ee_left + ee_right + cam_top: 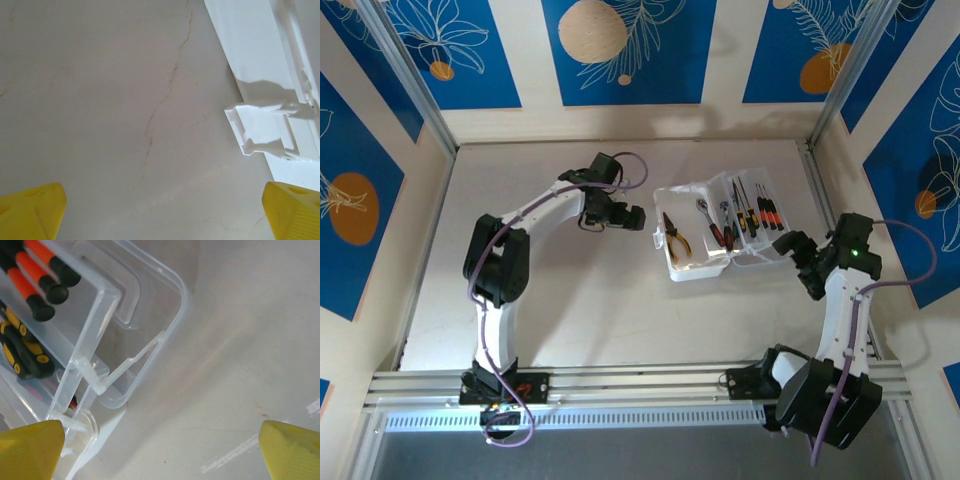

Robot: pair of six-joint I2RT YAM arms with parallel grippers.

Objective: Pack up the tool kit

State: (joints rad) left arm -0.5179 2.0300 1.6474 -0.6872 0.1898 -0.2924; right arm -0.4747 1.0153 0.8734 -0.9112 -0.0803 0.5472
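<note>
The tool kit case (690, 272) lies open on the bench (580, 310), right of centre, between my two arms. The pliers (675, 240) and the ratchet (705, 209) lie in its left half and the screwdrivers (760, 210) in its right half. Every tool I can see is inside, so I judge the loading done and closing the case to be the step in hand.

My left jaws stand wide open and hold nothing. They hang just beside the left half's wall, with its white latch (265, 125) ahead of them. My right jaws are likewise wide open and empty, close to the right half's clear rim (181, 295).

Next, I think, one half must be caught by its outer edge and swung over the other. My other jaws would steady the case against sliding, and then the latch gets pressed home.
</note>
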